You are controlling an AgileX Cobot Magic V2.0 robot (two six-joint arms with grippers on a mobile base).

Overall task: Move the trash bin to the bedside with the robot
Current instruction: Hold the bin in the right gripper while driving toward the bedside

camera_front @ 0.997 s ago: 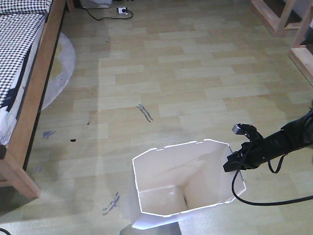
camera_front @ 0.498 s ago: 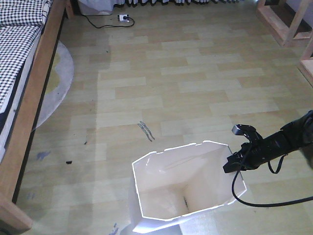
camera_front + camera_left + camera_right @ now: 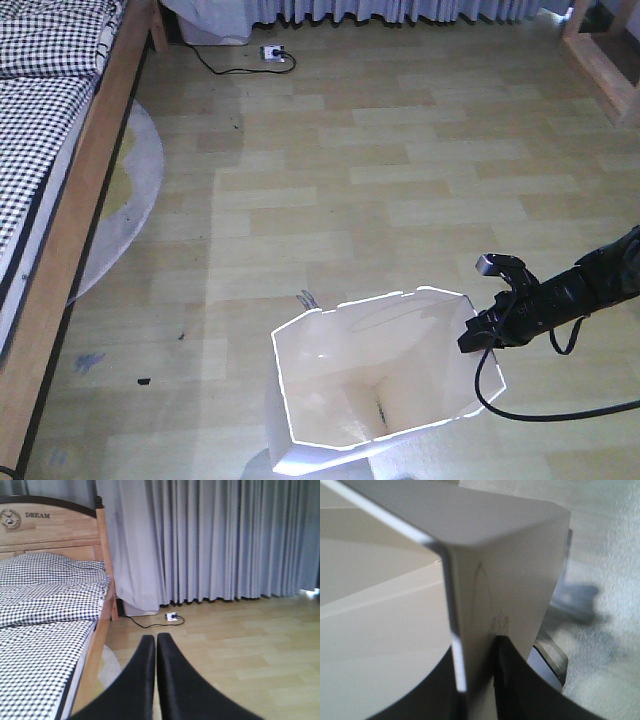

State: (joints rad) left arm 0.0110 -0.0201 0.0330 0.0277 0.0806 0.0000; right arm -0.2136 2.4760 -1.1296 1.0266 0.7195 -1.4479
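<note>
While the trash bin [image 3: 340,380] sat at the bottom middle of the front-facing view, mouth upward and empty, the right hand [image 3: 472,335] was clamped on its right rim, a black cable [image 3: 560,414] looping beneath the arm. The bed [image 3: 45,110] ran along the left edge, its wooden frame [image 3: 72,230] well apart from the bin, with bare floor [image 3: 400,200] and part of a round rug [image 3: 135,180] between them; whether the bin was lifted or resting on the floor could not be told. From the left wrist view, the left hand [image 3: 156,652] had its two black fingers pressed together on nothing, pointing past the checked bedding and the headboard [image 3: 47,527] toward grey curtains [image 3: 225,540] and a power strip [image 3: 171,616] on the floor. From the right wrist view, the bin's thin white wall ran straight between the right hand's fingers [image 3: 517,680], one inside and one outside, closed tight upon it near a corner of the rim. The step in hand looked to be the carrying itself: the bin was gripped but not yet at the bedside. The next move would likely call for the base to bring the bin leftward to the frame, keeping the pinch firm on that narrow, slippery edge, avoiding the rug's border, then setting it down just beside the bed before letting go.
</note>
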